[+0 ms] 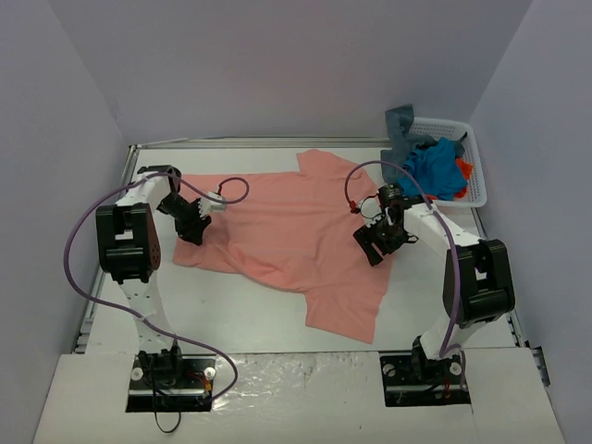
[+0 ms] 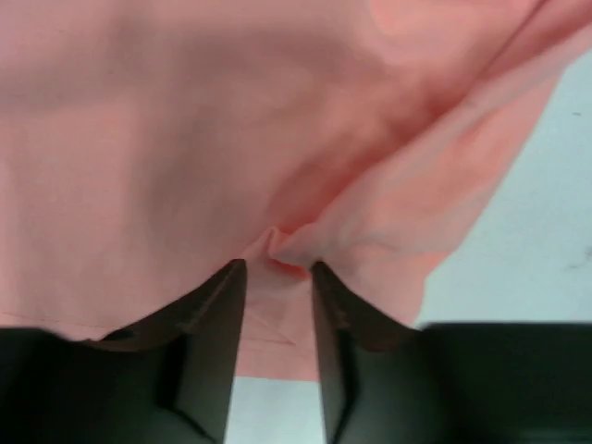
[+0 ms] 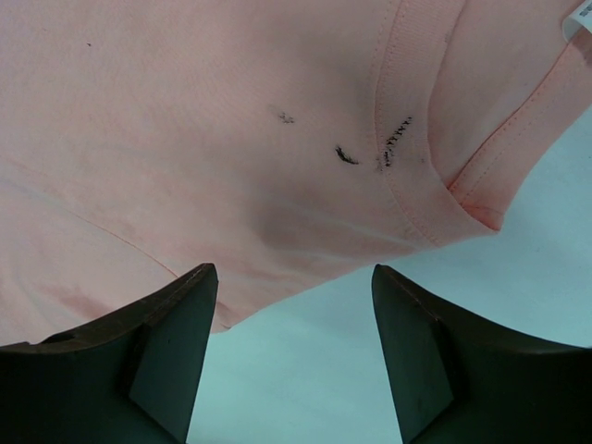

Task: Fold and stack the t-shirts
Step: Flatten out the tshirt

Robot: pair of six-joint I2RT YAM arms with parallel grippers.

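A salmon-pink t-shirt (image 1: 287,231) lies spread flat across the middle of the table. My left gripper (image 1: 194,231) is down on its left edge. In the left wrist view its jaws (image 2: 277,268) are narrowed but still apart, with a small pucker of the pink cloth (image 2: 231,120) raised between the tips. My right gripper (image 1: 375,245) hovers at the shirt's right edge near the collar. In the right wrist view it (image 3: 294,277) is wide open over bare table, and the pink cloth (image 3: 185,120) and collar (image 3: 416,157) lie just beyond the tips.
A white lattice basket (image 1: 476,176) at the back right holds a bright blue shirt (image 1: 435,166), an orange-red one (image 1: 462,169) and a slate grey-blue one (image 1: 400,125) draped over its rim. Walls close in the table on three sides.
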